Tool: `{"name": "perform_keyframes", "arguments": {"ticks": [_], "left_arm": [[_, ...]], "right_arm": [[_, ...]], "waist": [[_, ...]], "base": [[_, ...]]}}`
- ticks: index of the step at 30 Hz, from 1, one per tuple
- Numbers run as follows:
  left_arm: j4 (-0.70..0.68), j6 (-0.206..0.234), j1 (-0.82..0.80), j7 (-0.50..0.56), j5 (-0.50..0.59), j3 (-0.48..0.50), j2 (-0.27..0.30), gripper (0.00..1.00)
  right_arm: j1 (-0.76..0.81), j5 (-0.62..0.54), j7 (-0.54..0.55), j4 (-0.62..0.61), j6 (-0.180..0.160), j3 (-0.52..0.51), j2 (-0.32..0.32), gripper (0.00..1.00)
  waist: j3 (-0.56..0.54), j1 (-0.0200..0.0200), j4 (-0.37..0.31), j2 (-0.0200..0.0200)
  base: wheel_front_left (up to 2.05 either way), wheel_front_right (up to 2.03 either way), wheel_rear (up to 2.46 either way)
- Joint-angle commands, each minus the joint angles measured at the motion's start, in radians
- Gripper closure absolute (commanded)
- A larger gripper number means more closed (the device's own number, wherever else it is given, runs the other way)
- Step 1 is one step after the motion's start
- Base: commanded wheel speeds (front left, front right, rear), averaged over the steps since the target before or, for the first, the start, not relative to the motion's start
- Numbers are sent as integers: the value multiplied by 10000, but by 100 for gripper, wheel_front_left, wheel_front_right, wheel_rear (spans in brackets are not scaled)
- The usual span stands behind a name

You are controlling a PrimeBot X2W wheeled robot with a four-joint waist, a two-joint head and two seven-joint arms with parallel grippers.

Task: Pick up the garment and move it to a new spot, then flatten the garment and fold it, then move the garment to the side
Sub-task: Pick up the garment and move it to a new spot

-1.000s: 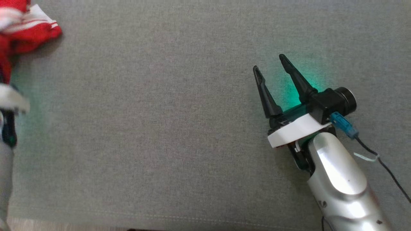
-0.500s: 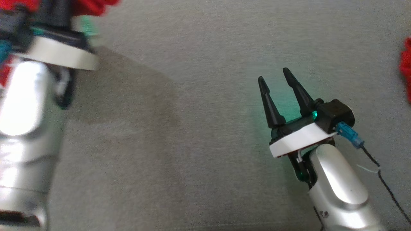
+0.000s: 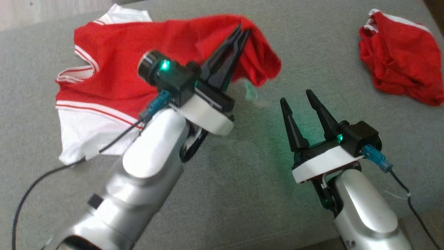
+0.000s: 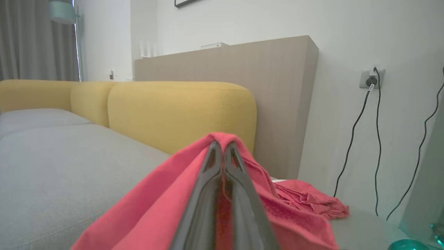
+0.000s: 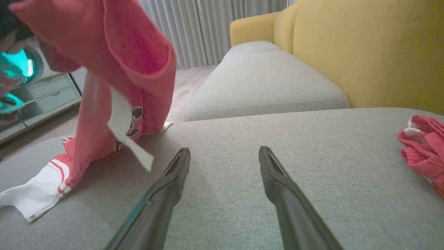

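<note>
So the left tool (image 3: pixel 244 30) is pinched tight on a fold of the red-and-white jersey (image 3: pixel 114 69), right up at the very tips. That bit is lifted off the grey sofa cushion (image 3: pixel 225 194), while the rest of the shirt trails back behind the tool and off to its left, mostly lying on the seat. The right tool (image 3: pixel 295 96) sits just to the right of it, low over the cushion, jaws wide apart and holding nothing. My worry is that the grip looks like a thin bite of fabric at the fingertips, so the drag of the cloth left on the sofa could pull it out mid-carry. The hanging flap and its white label (image 5: pixel 128 139) dangle close to the open right tool, so they could snag on a finger if the carry goes that way. There's also a second red garment (image 3: pixel 399 59) further out past the right tool. Drop the jersey too near it and the two could tangle, making flattening a pain.
</note>
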Motion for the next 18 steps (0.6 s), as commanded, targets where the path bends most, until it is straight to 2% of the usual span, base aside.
{"name": "perform_keyframes", "arguments": {"ticks": [1,2,3,8,13,18], "left_arm": [[-184,18,-82,-50,-20,263,142,93],[-85,18,74,-50,2,227,116,49],[28,18,221,-50,25,212,98,0],[226,356,1087,-51,289,1049,106,0],[-31,924,2512,-51,725,2638,506,0],[-441,1289,4245,-51,1271,4093,748,0]], "right_arm": [[-39,109,-51,-322,65,185,137,0],[-19,105,-51,-322,65,159,137,0],[1,96,-51,-322,65,113,137,0],[83,65,-51,-293,65,-144,137,0],[251,-34,-51,-185,65,-462,137,0],[560,-146,-51,-33,65,-794,137,0]], "waist": [[-83,1,-60,0],[-103,1,-39,0],[-127,1,5,0],[-301,1,397,0],[-710,1,915,0],[-1217,1,1360,0]], "base": [[0,0,0],[0,0,0],[0,0,0],[0,0,0],[0,0,0],[0,0,0]]}}
